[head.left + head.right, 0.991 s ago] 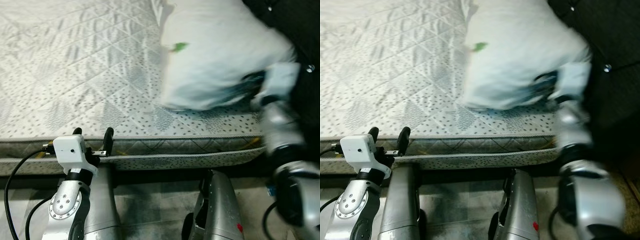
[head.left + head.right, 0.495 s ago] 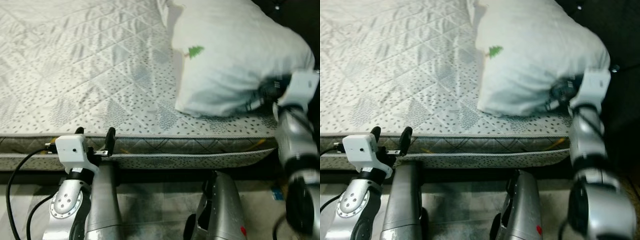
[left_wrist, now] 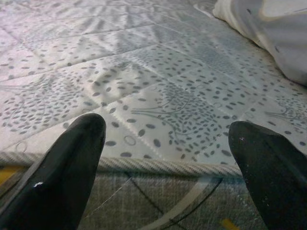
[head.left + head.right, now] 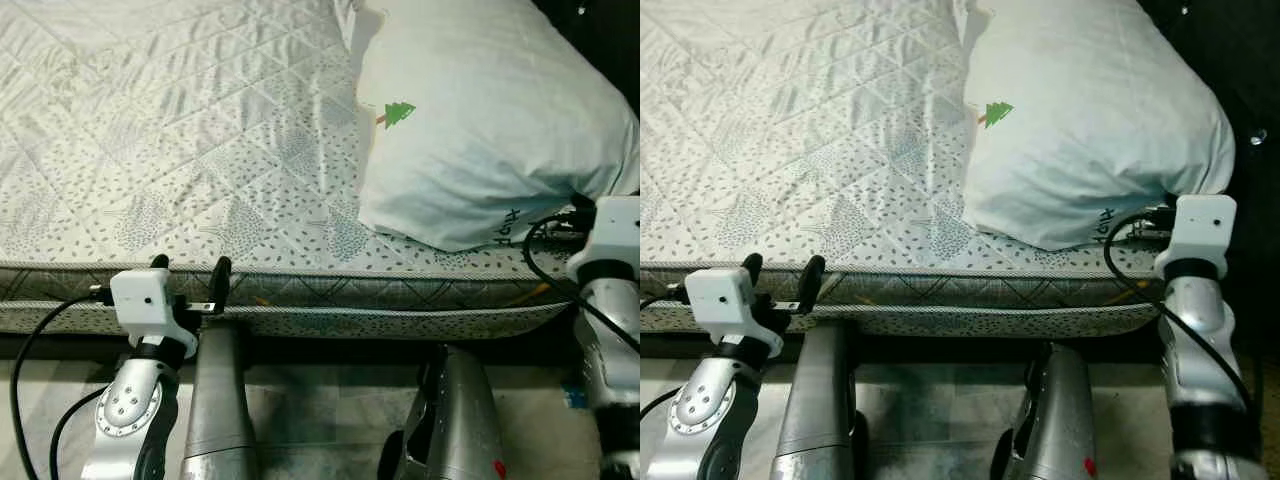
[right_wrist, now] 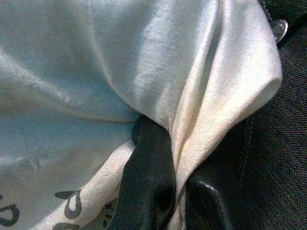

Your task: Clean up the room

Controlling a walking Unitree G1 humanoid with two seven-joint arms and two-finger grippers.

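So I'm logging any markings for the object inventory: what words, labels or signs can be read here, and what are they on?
Dark lettering on the pillow, at its near lower edge: partly hidden and seen sideways, too unclear to read.
A small green tree motif on the pillow: a picture, no text.
The mattress bears only a leaf-and-dot pattern, no words.
The right end effector grips the pillow's corner.

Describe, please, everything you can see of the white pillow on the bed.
The pillow is large, plump and white, in a smooth, slightly glossy fabric case. It has a small green tree print near its left edge and dark lettering at its near lower edge. It lies flat on the quilted mattress at the robot's right, beside the dark headboard. The right tool is shut on a fold at its near right corner, cloth bunched between the black fingers.
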